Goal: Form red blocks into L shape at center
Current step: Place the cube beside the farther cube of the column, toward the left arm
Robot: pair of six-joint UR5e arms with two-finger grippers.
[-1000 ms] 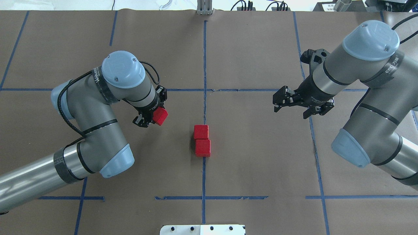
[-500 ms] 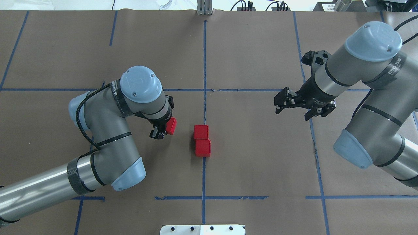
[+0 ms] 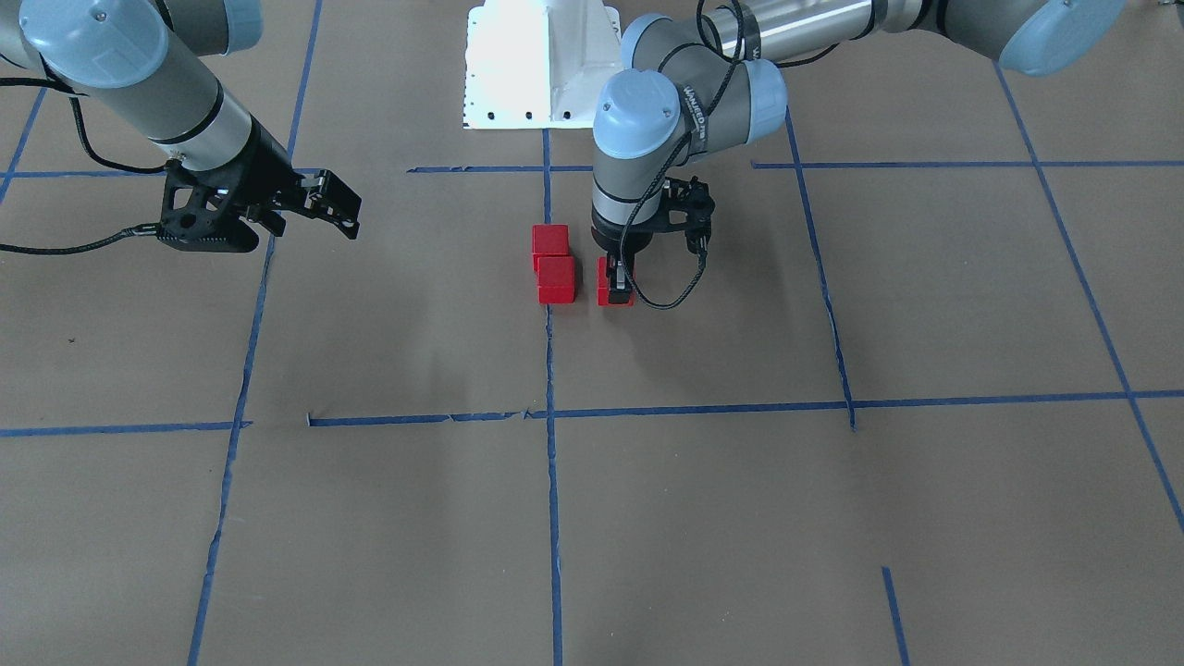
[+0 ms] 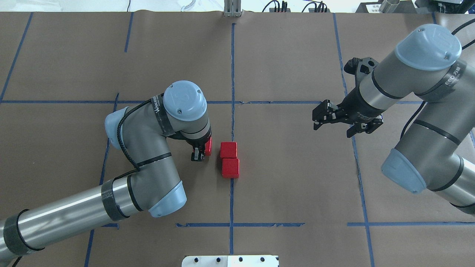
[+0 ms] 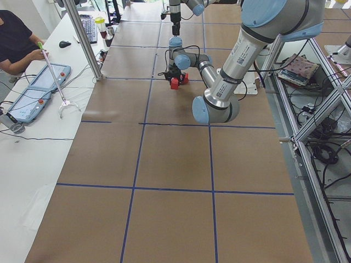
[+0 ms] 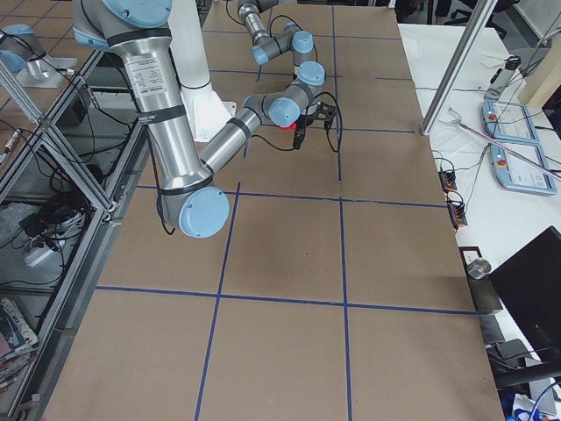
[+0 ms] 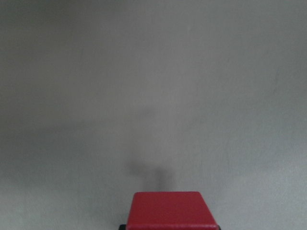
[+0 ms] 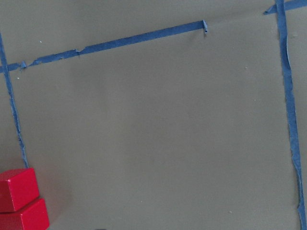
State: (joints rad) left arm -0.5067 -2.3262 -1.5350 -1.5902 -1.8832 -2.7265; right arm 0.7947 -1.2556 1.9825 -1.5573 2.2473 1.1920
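Left gripper (image 4: pixel 199 152) holds one red block (image 4: pixel 209 145) near the other two blocks (image 4: pixel 228 150), maybe on the table (image 4: pixel 297 185); right gripper (image 4: pixel 315 119) has fingers wide

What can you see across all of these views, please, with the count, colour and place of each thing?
paired red blocks: two, red, touching in a row on the centre tape line.
third red block: one, red, gripped beside the pair, with a gap.
table: one, brown paper cover.
tape lines: several, blue, forming a grid on the paper.
robot base: one, white, at the table's edge.
operator: one, dark shirt, at a side desk.
left fingers: black, shut on the third red block.
right fingers: black, open, empty, off to the side.
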